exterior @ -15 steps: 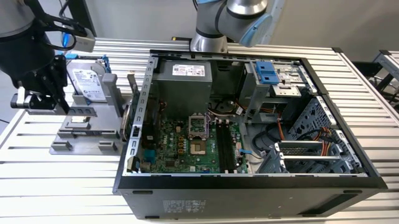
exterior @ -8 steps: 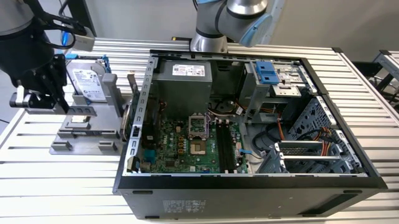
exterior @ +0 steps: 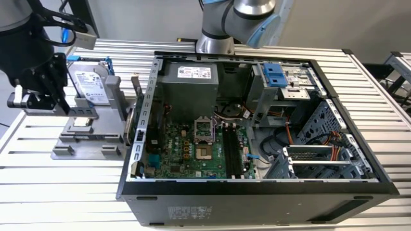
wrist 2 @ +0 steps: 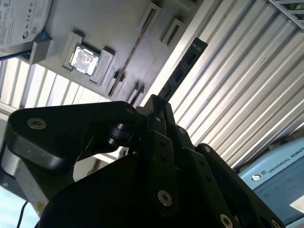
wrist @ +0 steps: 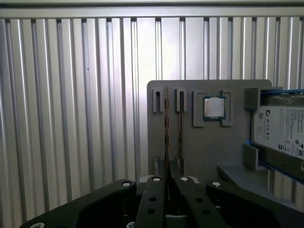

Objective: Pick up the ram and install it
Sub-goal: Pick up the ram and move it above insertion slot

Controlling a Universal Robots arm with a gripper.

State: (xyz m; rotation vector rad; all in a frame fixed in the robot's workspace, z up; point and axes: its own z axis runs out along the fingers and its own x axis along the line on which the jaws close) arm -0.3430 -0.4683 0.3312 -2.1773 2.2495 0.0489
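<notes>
Ram, one end behind gripper

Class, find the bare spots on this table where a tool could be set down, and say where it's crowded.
In the exterior view, bare slats lie below the grey holder, left of the computer case, and on the case's right. Crowded: the holder, where the hand grips the ram.

case wall stands close beside the gray holder.
</notes>
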